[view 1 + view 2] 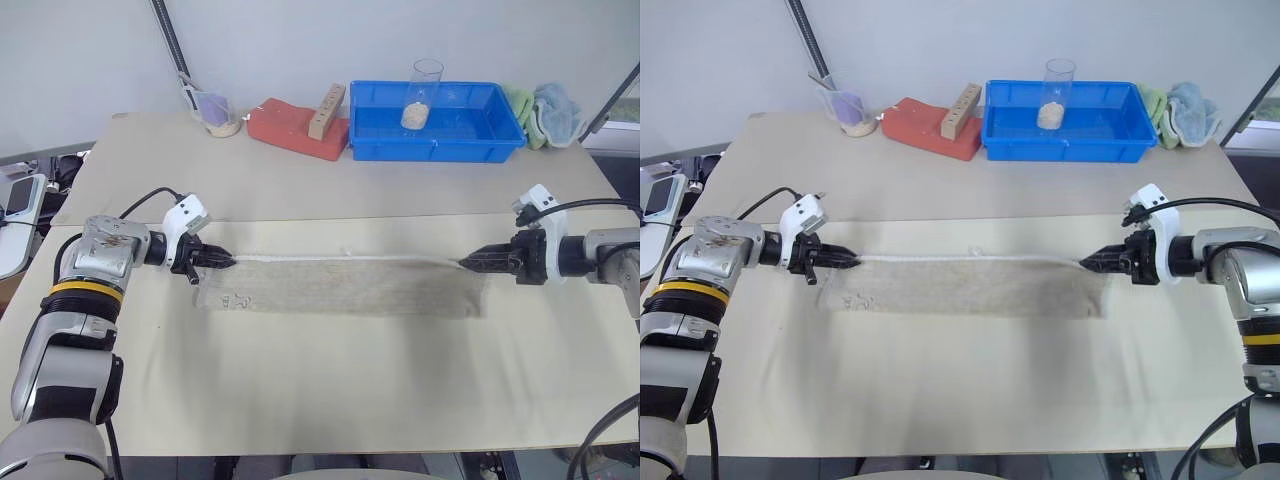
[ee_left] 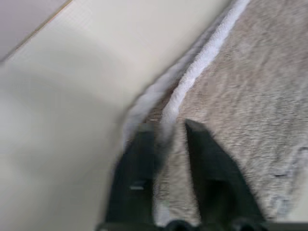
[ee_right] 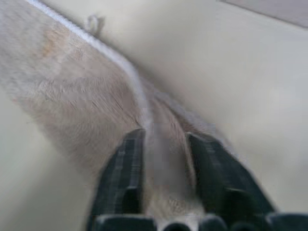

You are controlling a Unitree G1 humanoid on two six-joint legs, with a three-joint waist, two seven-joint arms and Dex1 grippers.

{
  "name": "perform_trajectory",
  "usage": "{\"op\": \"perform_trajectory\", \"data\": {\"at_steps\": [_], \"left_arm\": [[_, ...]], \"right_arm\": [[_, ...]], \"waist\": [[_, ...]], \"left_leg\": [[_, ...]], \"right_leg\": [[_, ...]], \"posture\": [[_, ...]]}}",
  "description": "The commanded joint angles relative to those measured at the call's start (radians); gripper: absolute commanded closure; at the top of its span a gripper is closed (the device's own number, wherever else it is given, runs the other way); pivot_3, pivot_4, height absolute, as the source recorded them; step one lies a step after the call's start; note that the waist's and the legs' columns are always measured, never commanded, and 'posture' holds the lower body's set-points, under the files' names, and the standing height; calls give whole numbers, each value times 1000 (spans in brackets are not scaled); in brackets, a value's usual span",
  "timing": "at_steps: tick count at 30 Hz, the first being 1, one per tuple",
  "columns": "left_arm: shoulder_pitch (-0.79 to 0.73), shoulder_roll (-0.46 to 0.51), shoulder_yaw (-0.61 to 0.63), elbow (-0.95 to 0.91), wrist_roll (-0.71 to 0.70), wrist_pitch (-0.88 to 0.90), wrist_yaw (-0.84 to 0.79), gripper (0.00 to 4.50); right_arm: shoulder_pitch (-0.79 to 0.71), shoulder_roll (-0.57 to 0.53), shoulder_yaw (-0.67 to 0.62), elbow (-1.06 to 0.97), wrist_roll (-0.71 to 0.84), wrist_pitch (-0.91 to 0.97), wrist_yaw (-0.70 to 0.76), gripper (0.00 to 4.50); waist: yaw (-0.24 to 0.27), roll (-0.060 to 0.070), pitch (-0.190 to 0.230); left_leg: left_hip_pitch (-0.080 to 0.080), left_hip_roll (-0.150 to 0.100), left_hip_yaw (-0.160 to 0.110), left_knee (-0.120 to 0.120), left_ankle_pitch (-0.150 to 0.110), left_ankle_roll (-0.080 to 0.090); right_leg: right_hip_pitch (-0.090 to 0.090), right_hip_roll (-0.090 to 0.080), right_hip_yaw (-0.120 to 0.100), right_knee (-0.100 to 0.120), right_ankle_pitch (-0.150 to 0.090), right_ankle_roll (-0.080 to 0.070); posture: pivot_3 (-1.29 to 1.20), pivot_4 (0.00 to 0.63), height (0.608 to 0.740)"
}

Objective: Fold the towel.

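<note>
The towel (image 1: 340, 288) lies folded lengthwise on the bench (image 1: 320, 390). The left gripper (image 1: 226, 261) and right gripper (image 1: 468, 263), fingers slightly spread, straddle the white-piped far edge at opposite ends.

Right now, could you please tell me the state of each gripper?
Left gripper: open, fingers astride the towel corner.
Right gripper: open, astride the opposite corner.

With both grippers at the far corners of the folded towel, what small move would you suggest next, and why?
Probably draw both grippers back off the cloth. The towel already lies folded in a long strip on the table, and the left gripper and right gripper stand parted at its two far corners, so the fold looks laid.
</note>
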Motion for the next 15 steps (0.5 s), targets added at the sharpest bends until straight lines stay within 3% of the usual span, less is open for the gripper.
{"op": "perform_trajectory", "data": {"at_steps": [1,3,8,11,15], "left_arm": [[-26,5,41,11,20,-85,43,1502],[-32,9,77,7,-8,-96,47,611],[9,49,148,-88,-54,-145,21,611],[88,73,187,-265,-130,-117,-54,611],[268,89,207,-627,-272,-7,-123,611]], "right_arm": [[-17,5,-59,-5,-28,-62,-55,1358],[1,-6,-105,-30,-26,-93,-71,702],[149,-41,-248,-183,-27,-159,-110,702],[291,-12,-368,-339,1,-99,-175,702],[444,160,-508,-563,27,47,-385,702]], "waist": [[0,0,0],[1,0,0],[4,0,0],[3,0,-1],[0,0,-2]], "left_leg": [[0,0,0,0,0,0],[0,0,0,0,0,0],[-2,0,-1,0,0,0],[-3,0,-1,0,0,0],[-3,1,-2,0,0,0]], "right_leg": [[0,0,0,0,0,0],[0,0,0,0,0,0],[-2,0,-1,1,0,0],[-2,0,-1,2,0,0],[-1,0,0,3,0,0]], "posture": [[0,150,740],[0,150,740],[0,150,740],[0,150,740],[0,150,740]]}}
